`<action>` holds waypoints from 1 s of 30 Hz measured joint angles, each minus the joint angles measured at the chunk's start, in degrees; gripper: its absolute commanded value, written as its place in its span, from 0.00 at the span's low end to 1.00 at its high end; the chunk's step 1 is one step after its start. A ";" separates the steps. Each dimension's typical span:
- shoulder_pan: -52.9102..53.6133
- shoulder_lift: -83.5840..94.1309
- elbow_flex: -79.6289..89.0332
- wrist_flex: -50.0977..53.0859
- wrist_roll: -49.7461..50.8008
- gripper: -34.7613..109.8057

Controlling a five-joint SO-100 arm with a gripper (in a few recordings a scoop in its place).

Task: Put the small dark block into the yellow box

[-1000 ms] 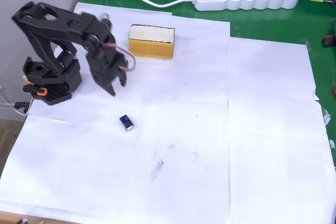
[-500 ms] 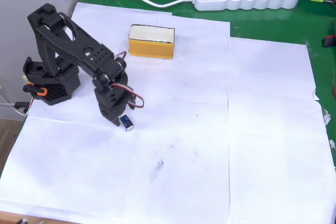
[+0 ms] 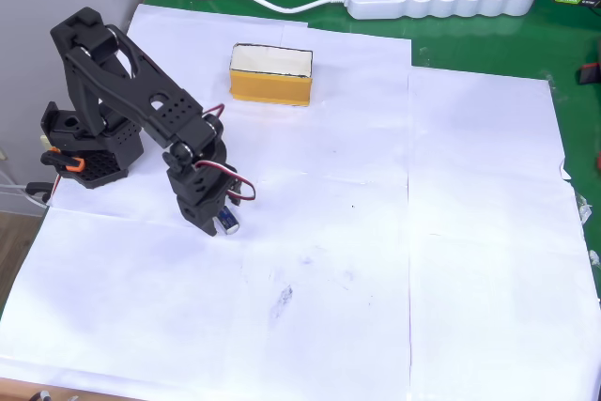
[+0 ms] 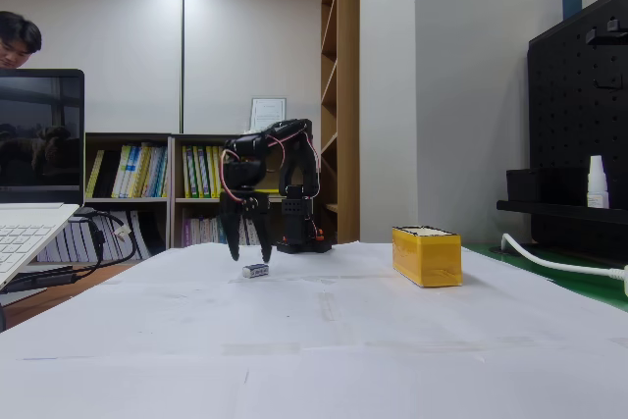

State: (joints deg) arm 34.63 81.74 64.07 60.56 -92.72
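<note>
- One small dark block [image 3: 226,222] lies on the paper-covered counter [image 3: 423,260], well apart from the yellow box [image 3: 270,74].
- My end effector [image 4: 250,254] hangs spread just above the block.
- No lettering reads anywhere.

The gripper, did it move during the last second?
Yes. In the overhead view the gripper went away from the yellow box, down the picture, onto the small dark block.

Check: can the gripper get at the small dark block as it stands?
Probably yes. The gripper hangs open right above the small dark block, fingers splayed to either side. The block lies alone on the white paper, with nothing between it and the fingers.
</note>
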 measured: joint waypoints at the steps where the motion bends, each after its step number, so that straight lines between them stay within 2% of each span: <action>1: 0.00 0.09 -0.44 -0.18 -0.18 0.40; 10: -0.70 0.70 -5.10 -5.10 0.53 0.40; 21: -2.46 1.14 -5.19 -6.86 2.81 0.24; 30: -2.46 1.23 -5.36 -8.00 2.99 0.24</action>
State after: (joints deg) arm 32.17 82.97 58.71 52.56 -89.74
